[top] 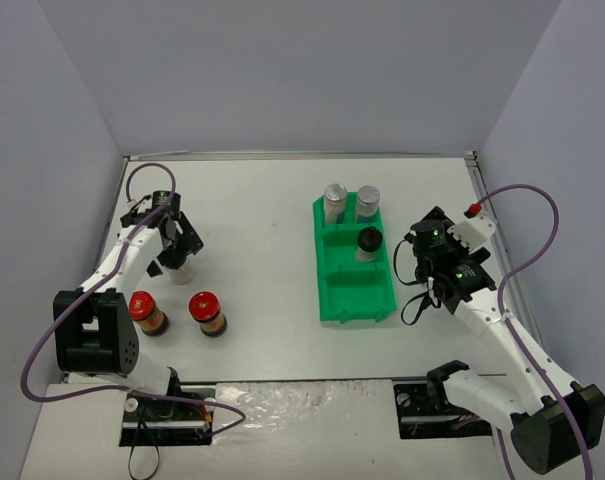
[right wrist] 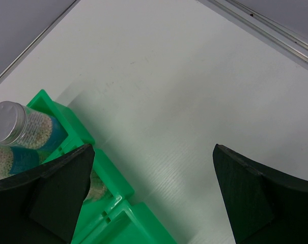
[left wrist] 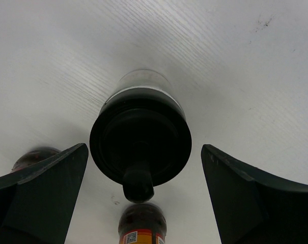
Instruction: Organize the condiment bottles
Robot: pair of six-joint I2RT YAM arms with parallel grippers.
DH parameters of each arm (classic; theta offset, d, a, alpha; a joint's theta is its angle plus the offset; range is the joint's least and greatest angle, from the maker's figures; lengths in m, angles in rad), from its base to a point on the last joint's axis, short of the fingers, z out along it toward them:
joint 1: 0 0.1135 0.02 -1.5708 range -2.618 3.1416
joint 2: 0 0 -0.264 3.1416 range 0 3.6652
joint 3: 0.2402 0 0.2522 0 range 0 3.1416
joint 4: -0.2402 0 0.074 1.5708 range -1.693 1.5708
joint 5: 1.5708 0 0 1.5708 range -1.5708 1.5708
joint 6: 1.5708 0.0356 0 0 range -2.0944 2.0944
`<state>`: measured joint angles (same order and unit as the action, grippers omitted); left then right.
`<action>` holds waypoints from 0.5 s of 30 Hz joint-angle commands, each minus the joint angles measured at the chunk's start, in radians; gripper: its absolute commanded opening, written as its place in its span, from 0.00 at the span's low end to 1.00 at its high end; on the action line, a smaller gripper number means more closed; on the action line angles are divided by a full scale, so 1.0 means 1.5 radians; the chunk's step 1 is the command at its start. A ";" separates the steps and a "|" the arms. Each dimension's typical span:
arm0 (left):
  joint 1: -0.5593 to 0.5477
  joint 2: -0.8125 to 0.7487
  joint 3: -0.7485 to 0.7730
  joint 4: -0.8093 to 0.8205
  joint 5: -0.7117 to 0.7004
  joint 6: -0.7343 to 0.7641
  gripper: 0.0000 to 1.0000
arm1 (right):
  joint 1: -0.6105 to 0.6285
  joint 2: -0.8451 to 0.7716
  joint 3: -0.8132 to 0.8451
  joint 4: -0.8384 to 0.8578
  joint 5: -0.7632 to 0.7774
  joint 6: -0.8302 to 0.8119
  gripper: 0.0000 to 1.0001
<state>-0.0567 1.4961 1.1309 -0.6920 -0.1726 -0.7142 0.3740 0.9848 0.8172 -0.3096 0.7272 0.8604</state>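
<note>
Left claw (left wrist: 143,152) gapes wide astride the black-lidded jar (left wrist: 138,133), touching neither side; right claw (right wrist: 154,150) wide too, empty, beside the green tray (right wrist: 109,175).

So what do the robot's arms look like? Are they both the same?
Nearly twins! The left arm and right arm are white with black joints and chunky black bases, each trailing a looping purple cable. The left claw and right claw have dark, wedge-shaped fingers. The right arm carries a small red knob.
</note>
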 commanded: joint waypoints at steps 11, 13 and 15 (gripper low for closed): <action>0.017 0.011 0.001 0.032 0.004 -0.028 0.79 | 0.002 0.004 -0.003 0.024 0.021 0.004 1.00; 0.016 0.012 0.000 0.036 0.008 -0.028 0.70 | 0.001 0.004 -0.003 0.024 0.021 0.004 1.00; 0.017 0.013 -0.002 0.038 0.011 -0.030 0.46 | 0.001 0.007 -0.003 0.025 0.020 0.004 1.00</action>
<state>-0.0405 1.5254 1.1140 -0.6673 -0.1608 -0.7417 0.3740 0.9864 0.8093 -0.3095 0.7254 0.8604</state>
